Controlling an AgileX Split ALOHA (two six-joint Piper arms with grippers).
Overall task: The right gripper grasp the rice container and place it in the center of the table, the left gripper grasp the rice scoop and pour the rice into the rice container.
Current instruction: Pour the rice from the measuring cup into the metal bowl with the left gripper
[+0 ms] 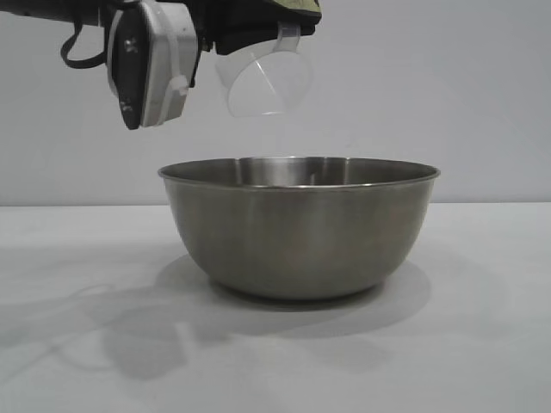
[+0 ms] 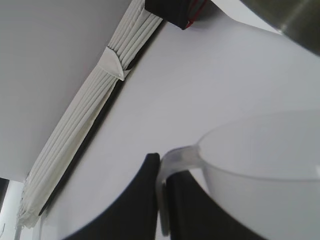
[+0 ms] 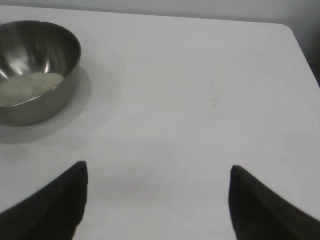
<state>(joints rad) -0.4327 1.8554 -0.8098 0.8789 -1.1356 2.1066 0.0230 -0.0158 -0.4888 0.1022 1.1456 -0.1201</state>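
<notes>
rice scoop (image 1: pixel 265 82) above rice container (image 1: pixel 298 228), rice (image 3: pixel 27 86) inside, on table (image 1: pixel 482 327)

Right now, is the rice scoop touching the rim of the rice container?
Apart. The exterior view shows the rice scoop, tipped in the left gripper, hanging above the rice container with bare wall visible between them.

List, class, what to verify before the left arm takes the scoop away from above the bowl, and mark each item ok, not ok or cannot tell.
1. Rice container upright on the table: ok.
2. Rice lying inside the container: ok.
3. Left gripper shut on the rice scoop by its handle: ok.
4. Scoop tipped above the container's opening: ok.
5. Scoop fully emptied: cannot tell.
6. Right gripper open, empty and well clear of the container: ok.
</notes>
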